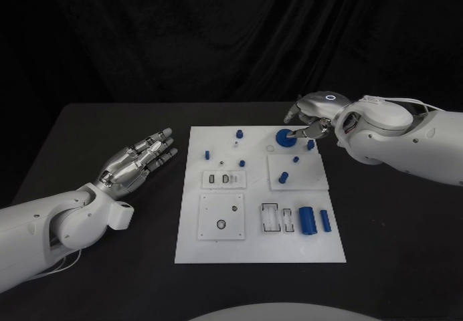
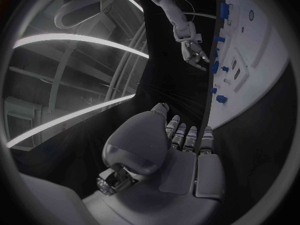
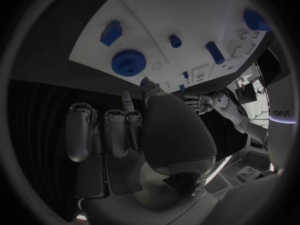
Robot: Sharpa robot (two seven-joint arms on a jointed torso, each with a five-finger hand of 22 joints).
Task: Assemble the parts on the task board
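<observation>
The white task board [image 1: 259,244] lies mid-table with blue parts on it. A blue gear [image 1: 285,137] sits near its far right corner, and a blue peg [image 1: 310,144] stands just right of it. My right hand [image 1: 314,119] hovers over that corner, fingers bent down close to the gear without touching it; the gear [image 3: 129,62] lies just beyond the fingertips [image 3: 81,112]. Nothing shows in that hand [image 3: 144,135]. My left hand [image 1: 140,160] lies flat and spread over the table left of the board, holding nothing [image 2: 181,150].
A large blue cylinder [image 1: 307,219] and a slimmer one [image 1: 325,220] lie at the board's near right. Small pegs [image 1: 236,134] stand at the far left part. Recessed plates [image 1: 222,216] occupy the near left. Black table [image 1: 106,267] surrounds the board.
</observation>
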